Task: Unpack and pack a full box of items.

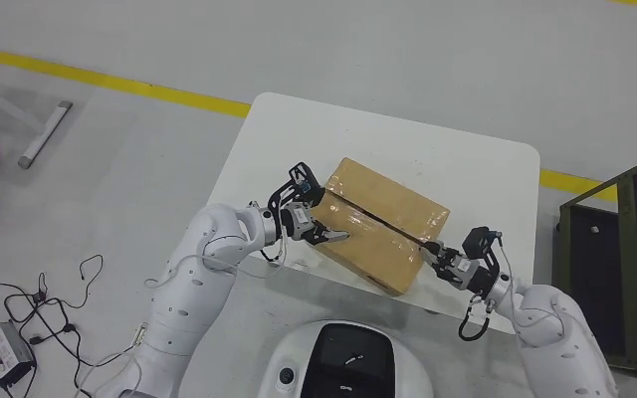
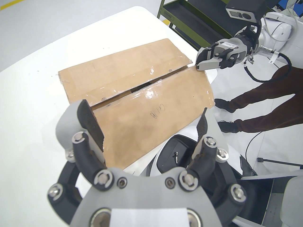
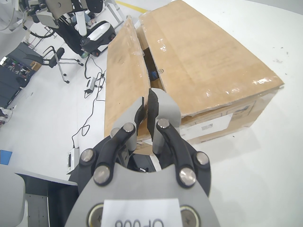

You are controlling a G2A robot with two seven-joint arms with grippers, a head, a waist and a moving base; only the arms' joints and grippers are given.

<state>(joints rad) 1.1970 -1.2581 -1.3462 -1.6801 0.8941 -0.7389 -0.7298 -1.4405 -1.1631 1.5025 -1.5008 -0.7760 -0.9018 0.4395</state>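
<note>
- The box (image 1: 383,224) is set on the white table (image 1: 299,129), towards the edge nearest the robot, resting flat on its base.
- Its long axis is laid slantwise across the table, the left end turned away from the robot and the right end brought nearer.
- The taped seam (image 2: 142,88) is run along that long axis, and the two top flaps are parted by a dark gap.
- The near flap (image 3: 120,72) is raised a little above the far flap (image 3: 201,55) at the right end.
- Something blue (image 3: 153,74) can be glimpsed through the gap; what it is cannot be told.
- The right gripper (image 3: 146,96) is placed at the right end of the seam, its fingers drawn close together with the edge of the near flap pinched between them.
- The left gripper (image 2: 143,108) is held at the box's left end, by the near corner, with its claw spread wide.
- One of its fingers (image 2: 91,124) is seen by the seam's left end; the other is past the box's near long edge.
- Whether the left fingers are touching the cardboard cannot be told.
</note>
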